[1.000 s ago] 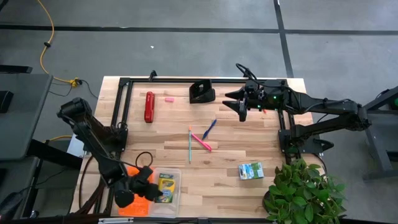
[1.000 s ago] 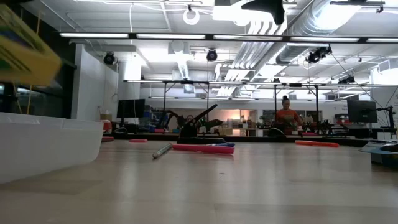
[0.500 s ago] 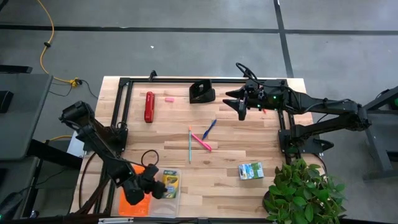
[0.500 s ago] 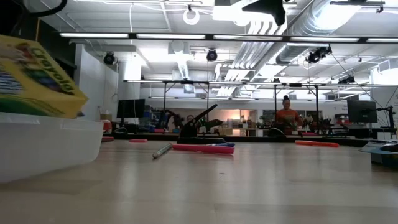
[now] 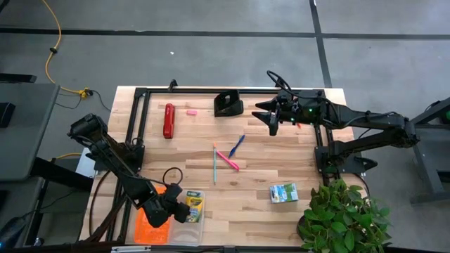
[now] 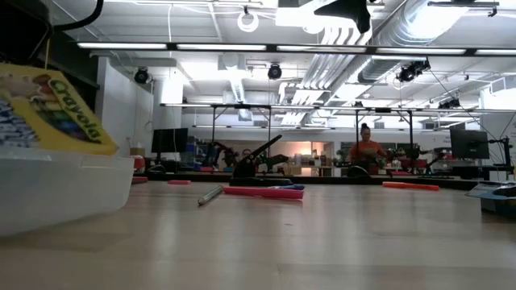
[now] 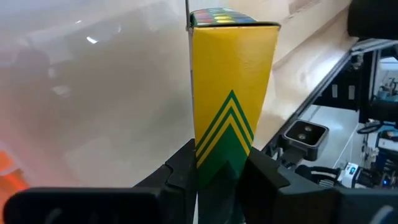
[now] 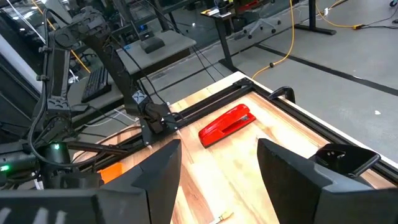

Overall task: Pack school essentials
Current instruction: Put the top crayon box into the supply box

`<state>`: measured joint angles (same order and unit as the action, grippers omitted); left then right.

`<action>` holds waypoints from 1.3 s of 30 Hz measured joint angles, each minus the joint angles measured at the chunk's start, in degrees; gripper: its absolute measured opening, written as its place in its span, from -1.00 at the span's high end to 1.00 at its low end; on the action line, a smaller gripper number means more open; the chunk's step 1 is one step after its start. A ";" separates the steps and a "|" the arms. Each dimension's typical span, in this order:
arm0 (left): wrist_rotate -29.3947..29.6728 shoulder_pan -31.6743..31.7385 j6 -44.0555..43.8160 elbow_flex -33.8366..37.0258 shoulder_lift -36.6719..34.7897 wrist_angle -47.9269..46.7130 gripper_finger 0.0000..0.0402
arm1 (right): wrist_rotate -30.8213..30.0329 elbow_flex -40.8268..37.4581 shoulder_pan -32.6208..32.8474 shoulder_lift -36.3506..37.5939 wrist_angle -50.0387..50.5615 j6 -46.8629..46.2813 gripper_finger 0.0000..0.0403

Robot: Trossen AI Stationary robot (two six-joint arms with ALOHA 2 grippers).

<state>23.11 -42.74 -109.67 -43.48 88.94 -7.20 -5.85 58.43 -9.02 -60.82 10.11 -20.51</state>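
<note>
Crayon box (image 5: 190,206): lower left of the high view, over the clear bin (image 5: 199,225); nipped at its bottom end by the left gripper (image 7: 219,171), jaws narrowed onto the card; in the low view it tips above the bin's rim at far left
Handling: light, stiff card, a bit slick I'd judge; the narrow faces look the best hold; squeeze gently or it may dent
Green-and-white box (image 5: 283,192): lower right of centre; light, boxy, easy by its sides
Pens (image 5: 227,156): mid-frame, thin and likely to roll; pinch across the barrel
Pink eraser (image 5: 190,111): upper left
Right gripper (image 5: 273,124): upper right, jaws part open, holding nothing
</note>
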 joint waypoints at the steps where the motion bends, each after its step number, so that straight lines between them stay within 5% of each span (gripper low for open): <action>1: 0.00 0.00 -0.73 0.00 0.30 -0.07 0.59 | 0.00 0.00 0.00 0.00 0.00 0.00 -0.01; 26: -2.85 1.50 1.18 0.00 0.33 -1.72 0.13 | -0.02 0.00 0.00 0.00 -0.02 0.02 -0.01; 39: -8.41 3.36 9.87 -0.06 -4.60 -7.25 0.12 | -0.01 0.00 0.00 0.00 -0.04 -0.13 -0.01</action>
<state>14.70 -39.38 -99.80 -43.55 84.35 -14.45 -5.86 58.43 -9.02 -60.82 10.07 -20.65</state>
